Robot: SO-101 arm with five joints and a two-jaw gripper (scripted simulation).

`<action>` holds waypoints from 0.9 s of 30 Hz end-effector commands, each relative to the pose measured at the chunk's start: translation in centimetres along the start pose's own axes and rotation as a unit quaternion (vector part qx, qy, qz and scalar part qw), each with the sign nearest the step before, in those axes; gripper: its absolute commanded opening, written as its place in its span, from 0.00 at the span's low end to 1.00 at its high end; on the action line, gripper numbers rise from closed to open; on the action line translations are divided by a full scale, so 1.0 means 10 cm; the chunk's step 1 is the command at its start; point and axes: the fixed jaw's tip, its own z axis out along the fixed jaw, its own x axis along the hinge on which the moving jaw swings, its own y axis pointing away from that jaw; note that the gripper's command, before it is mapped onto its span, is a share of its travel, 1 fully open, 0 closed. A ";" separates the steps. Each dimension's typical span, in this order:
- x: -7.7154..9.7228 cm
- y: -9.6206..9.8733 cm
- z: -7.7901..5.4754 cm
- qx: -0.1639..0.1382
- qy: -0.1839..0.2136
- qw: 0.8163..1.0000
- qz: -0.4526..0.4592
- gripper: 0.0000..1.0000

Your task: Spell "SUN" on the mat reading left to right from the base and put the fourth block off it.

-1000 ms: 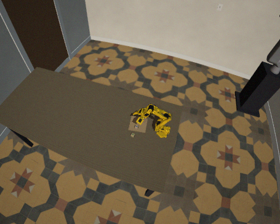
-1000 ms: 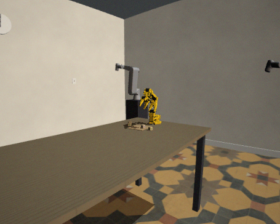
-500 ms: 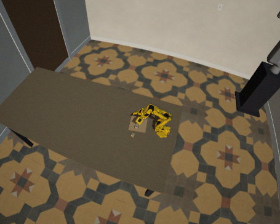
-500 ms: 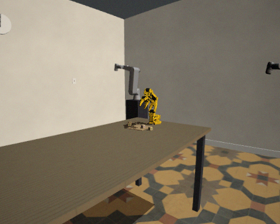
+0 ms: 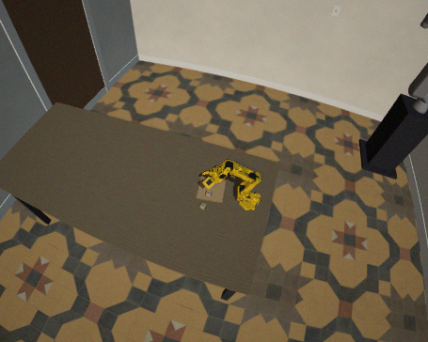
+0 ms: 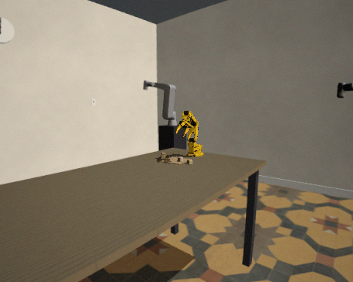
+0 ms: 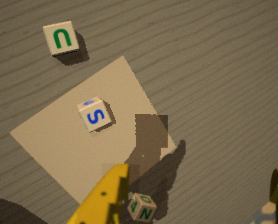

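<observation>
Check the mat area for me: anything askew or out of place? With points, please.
Two things. In the wrist view, the U block (image 7: 62, 38) lies off the mat (image 7: 55, 135), though SUN needs it on. The block showing N (image 7: 143, 207) seems to sit askew, with more than one lettered face showing; whether it rests on the mat is unclear.

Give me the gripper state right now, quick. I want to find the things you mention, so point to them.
Gripper (image 5: 202, 180) (image 6: 181, 135): open, fingers parted, nothing held, up above the table (image 5: 126, 163) (image 6: 104, 197) (image 7: 225, 65).

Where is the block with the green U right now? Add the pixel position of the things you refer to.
In the wrist view, the green U block (image 7: 62, 38) (image 5: 202, 206) (image 6: 189, 161) lies at upper left, on the table off the mat (image 7: 55, 145) (image 5: 216, 198), nearest the blue S block (image 7: 95, 116) (image 5: 208, 194) (image 6: 180, 159).
</observation>
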 end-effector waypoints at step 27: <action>-0.58 -0.01 -0.01 -0.033 -0.048 0.901 0.430 0.32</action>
